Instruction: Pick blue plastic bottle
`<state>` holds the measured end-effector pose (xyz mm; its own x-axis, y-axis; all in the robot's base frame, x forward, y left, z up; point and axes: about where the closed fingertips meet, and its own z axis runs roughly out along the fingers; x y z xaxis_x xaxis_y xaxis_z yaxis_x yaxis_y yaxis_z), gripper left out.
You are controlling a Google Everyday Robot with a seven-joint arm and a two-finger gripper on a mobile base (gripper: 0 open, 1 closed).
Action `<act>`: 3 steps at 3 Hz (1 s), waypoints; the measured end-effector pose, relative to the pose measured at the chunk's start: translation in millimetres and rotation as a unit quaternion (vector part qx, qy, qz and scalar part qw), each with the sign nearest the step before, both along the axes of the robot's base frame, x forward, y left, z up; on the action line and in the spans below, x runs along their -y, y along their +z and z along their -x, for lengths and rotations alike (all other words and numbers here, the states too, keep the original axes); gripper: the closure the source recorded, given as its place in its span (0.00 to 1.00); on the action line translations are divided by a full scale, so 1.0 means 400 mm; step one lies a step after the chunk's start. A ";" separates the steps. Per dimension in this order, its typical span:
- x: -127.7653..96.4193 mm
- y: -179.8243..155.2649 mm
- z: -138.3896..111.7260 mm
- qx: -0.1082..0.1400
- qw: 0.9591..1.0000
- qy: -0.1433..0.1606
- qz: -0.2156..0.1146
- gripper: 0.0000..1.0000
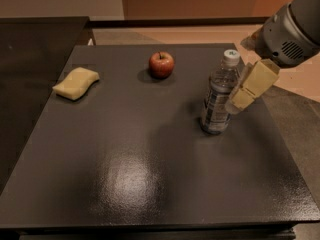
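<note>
dark tabletop (150, 184) carries the blue plastic bottle (218, 98) upright toward its 3 o'clock side, the gripper (245, 91) hanging just beside it at 3 o'clock, spread wide open, an apple (161, 64) at 12, a yellow sponge (76, 83) at 10.

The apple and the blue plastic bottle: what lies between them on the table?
Nothing: in the camera view only bare dark table shows between apple and blue plastic bottle. The claw hangs beside the bottle, opposite the apple.
</note>
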<state>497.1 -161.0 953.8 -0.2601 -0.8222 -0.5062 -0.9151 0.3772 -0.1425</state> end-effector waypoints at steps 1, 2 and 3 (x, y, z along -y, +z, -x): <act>-0.026 -0.013 -0.004 -0.008 1.000 0.010 -0.025 0.00; -0.044 -0.028 0.001 -0.016 0.999 0.021 -0.040 0.00; -0.054 -0.039 0.003 -0.021 0.998 0.024 -0.050 0.18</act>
<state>496.0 -139.6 938.0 -0.2447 -0.7798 -0.5762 -0.9370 0.3430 -0.0664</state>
